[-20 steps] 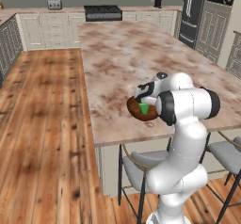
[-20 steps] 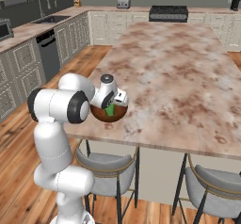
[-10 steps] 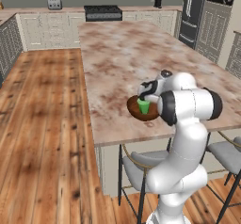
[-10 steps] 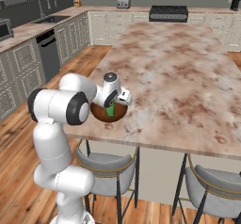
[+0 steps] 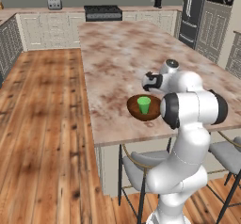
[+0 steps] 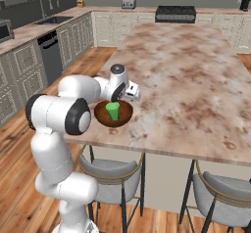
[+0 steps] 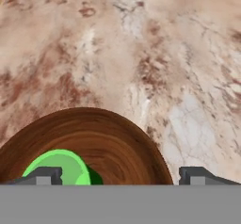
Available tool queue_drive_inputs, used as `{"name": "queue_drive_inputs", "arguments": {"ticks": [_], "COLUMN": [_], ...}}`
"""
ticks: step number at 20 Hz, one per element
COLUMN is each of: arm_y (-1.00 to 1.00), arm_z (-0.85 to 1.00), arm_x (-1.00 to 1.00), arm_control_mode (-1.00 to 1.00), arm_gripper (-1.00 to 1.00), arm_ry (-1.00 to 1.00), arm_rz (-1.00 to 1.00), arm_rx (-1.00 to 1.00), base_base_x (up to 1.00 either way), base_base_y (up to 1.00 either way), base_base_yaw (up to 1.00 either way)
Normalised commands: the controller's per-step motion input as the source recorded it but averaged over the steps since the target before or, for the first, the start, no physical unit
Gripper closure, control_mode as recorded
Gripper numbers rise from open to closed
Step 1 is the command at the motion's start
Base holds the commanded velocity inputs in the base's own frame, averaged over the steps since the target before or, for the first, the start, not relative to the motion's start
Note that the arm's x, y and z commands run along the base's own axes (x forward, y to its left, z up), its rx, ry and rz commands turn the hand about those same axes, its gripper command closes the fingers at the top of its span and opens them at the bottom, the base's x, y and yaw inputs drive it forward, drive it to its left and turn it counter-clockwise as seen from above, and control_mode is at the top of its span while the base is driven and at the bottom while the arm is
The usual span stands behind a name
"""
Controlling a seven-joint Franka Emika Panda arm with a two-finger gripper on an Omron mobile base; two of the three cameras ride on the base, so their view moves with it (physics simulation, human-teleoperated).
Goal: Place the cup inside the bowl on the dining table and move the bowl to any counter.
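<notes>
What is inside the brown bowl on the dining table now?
The green cup stands upright inside the bowl, open end up. The bowl's floor under the cup is covered and cannot be seen.

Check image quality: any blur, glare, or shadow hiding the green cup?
Left base view: sharp, flat lighting; small bright green tumbler clear in the dark reddish-brown wooden bowl. Right base view: same, no glare. Hand view: tumbler cropped at the bottom edge, marbled tabletop softly textured.

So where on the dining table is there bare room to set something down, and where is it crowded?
Bare marbled top runs from beyond the bowl to the far end of the dining table. The crowded spot is the near edge by the stools: the bowl, the cup upright inside it, and the open gripper above.
</notes>
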Motion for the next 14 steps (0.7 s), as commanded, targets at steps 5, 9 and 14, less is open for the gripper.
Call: {"name": "queue_drive_inputs", "arguments": {"ticks": [5,9,14], "arm_y": [-0.2,-0.36,-0.27], "arm_z": [0.12,0.0,-0.05], "arm_x": [0.0,0.0,0.0], "arm_control_mode": [-1.0,-1.0,-1.0], "arm_gripper": [-1.0,-1.0,-1.0], "arm_ry": [0.01,0.01,0.01], "arm_rz": [0.0,0.0,0.0], "arm_rx": [-0.01,-0.05,-0.01], "base_base_x": [0.0,0.0,0.0], "base_base_y": [0.0,0.0,0.0], "base_base_yaw": [0.0,0.0,0.0]}}
